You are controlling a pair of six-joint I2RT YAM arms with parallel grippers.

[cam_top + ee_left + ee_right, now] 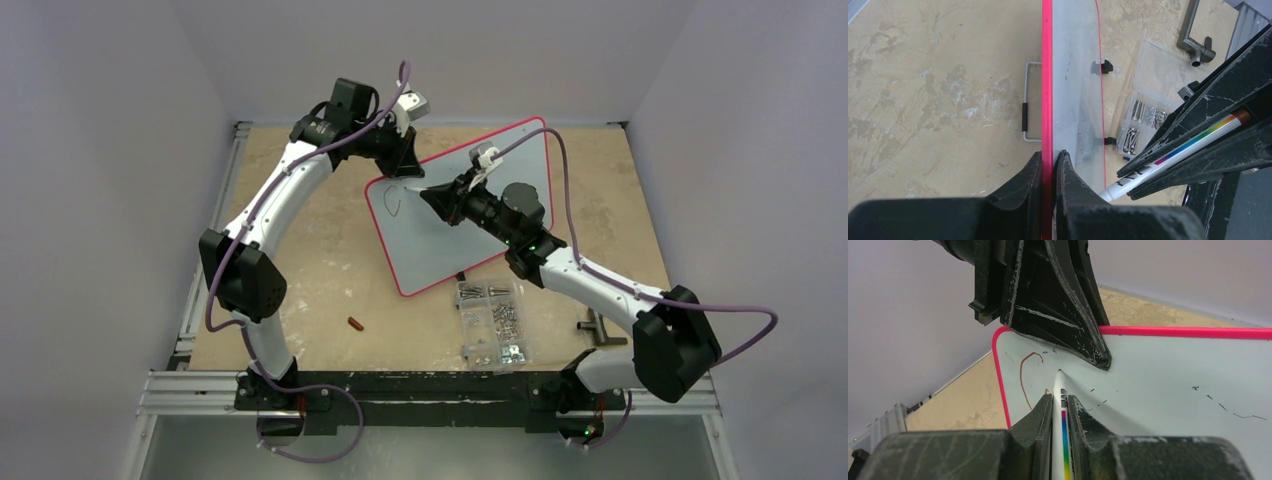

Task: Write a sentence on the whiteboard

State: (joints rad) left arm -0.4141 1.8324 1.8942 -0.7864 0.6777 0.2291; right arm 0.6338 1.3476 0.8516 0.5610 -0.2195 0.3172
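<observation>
Whiteboard (pixel 440 250) lies diagonally, left gripper (pixel 1050 153) clamping its rim, right gripper (pixel 1060 398) clamping leftward-pointing marker (pixel 1060 384)

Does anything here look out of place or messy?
A small reddish piece, maybe a cap, lies alone on the table. The whiteboard sits skewed to the table edges, with stray dark flecks on it.

White board (pixel 430 250), pink-red rim, reddish-brown stroke (pixel 1021 377); white marker (pixel 1060 387), rainbow stripe; mottled tan worktop (pixel 320 260); scuffed black left tool (pixel 1049 159) and right tool (pixel 1060 398).
</observation>
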